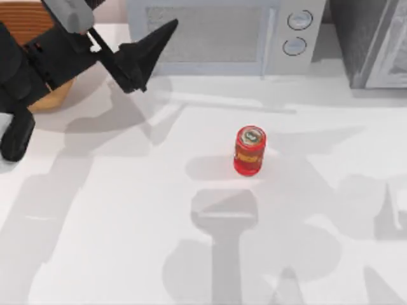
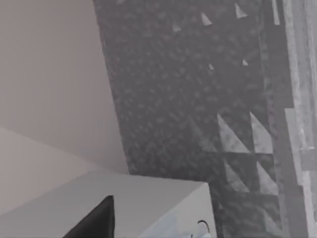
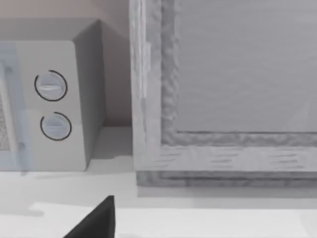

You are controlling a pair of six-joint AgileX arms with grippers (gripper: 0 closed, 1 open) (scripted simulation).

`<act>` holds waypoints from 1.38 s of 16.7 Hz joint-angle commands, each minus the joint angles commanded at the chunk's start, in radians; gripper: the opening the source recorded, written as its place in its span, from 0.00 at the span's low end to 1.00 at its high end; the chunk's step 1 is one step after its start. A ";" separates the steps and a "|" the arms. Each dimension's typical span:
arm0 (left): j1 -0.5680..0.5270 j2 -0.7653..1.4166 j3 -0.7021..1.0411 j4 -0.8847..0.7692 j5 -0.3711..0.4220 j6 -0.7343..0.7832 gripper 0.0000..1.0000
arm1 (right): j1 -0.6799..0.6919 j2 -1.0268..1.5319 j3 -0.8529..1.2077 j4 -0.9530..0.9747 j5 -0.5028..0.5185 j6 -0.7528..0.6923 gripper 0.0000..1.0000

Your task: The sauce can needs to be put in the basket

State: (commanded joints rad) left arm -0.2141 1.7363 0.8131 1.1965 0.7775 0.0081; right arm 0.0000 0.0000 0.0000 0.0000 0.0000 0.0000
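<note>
Bench [image 1: 127, 241]: white, flat surface, crossed by soft grey shadows. The sauce can [image 1: 249, 150] stands upright near the middle of the bench, red with an orange label band and a silver-grey top, well apart from everything else. The basket [image 1: 38, 57] sits at the far left corner, tan-brown, partly covered by the left arm. A white microwave [image 1: 222, 35] rests along the far edge; a grey cabinet [image 1: 375, 44] stands just beside it at the far right.
</note>
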 joint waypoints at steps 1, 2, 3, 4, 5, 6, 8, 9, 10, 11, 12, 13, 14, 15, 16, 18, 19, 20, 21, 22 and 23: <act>-0.010 0.071 0.022 0.030 0.033 0.004 1.00 | 0.000 0.000 0.000 0.000 0.000 0.000 1.00; -0.020 0.141 0.043 0.058 0.065 0.008 1.00 | 0.000 0.000 0.000 0.000 0.000 0.000 1.00; -0.031 0.208 0.061 0.082 0.097 0.012 1.00 | 0.000 0.000 0.000 0.000 0.000 0.000 1.00; -0.041 0.275 0.078 0.104 0.127 0.016 1.00 | 0.000 0.000 0.000 0.000 0.000 0.000 1.00; -0.052 0.339 0.094 0.124 0.157 0.020 1.00 | 0.000 0.000 0.000 0.000 0.000 0.000 1.00; -0.062 0.402 0.109 0.144 0.186 0.023 1.00 | 0.000 0.000 0.000 0.000 0.000 0.000 1.00; -0.081 0.519 0.138 0.182 0.239 0.028 1.00 | 0.000 0.000 0.000 0.000 0.000 0.000 1.00; -0.090 0.573 0.151 0.200 0.262 0.030 1.00 | 0.000 0.000 0.000 0.000 0.000 0.000 1.00; -0.098 0.622 0.164 0.217 0.283 0.031 1.00 | 0.000 0.000 0.000 0.000 0.000 0.000 1.00; -0.105 0.667 0.175 0.233 0.303 0.033 1.00 | 0.000 0.000 0.000 0.000 0.000 0.000 1.00; -0.111 0.707 0.186 0.248 0.320 0.034 1.00 | 0.000 0.000 0.000 0.000 0.000 0.000 1.00; -0.116 0.738 0.194 0.260 0.333 0.034 1.00 | 0.000 0.000 0.000 0.000 0.000 0.000 1.00; -0.120 0.764 0.202 0.271 0.344 0.035 1.00 | 0.000 0.000 0.000 0.000 0.000 0.000 1.00; -0.124 0.785 0.208 0.280 0.353 0.035 1.00 | 0.000 0.000 0.000 0.000 0.000 0.000 1.00; -0.126 0.795 0.211 0.285 0.357 0.034 1.00 | 0.000 0.000 0.000 0.000 0.000 0.000 1.00; -0.127 0.800 0.212 0.287 0.360 0.034 1.00 | 0.000 0.000 0.000 0.000 0.000 0.000 1.00; -0.127 0.800 0.212 0.287 0.360 0.034 1.00 | 0.000 0.000 0.000 0.000 0.000 0.000 1.00; -0.127 0.800 0.212 0.287 0.360 0.034 1.00 | 0.000 0.000 0.000 0.000 0.000 0.000 1.00; -0.127 0.800 0.212 0.287 0.360 0.034 1.00 | 0.000 0.000 0.000 0.000 0.000 0.000 1.00; -0.121 0.798 0.209 0.285 0.358 0.034 1.00 | 0.000 0.000 0.000 0.000 0.000 0.000 1.00; -0.125 0.799 0.212 0.283 0.356 0.034 1.00 | 0.000 0.000 0.000 0.000 0.000 0.000 1.00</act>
State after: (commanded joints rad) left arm -0.3387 2.5352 1.0250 1.4795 1.1336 0.0421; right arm 0.0000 0.0000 0.0000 0.0000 0.0000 0.0000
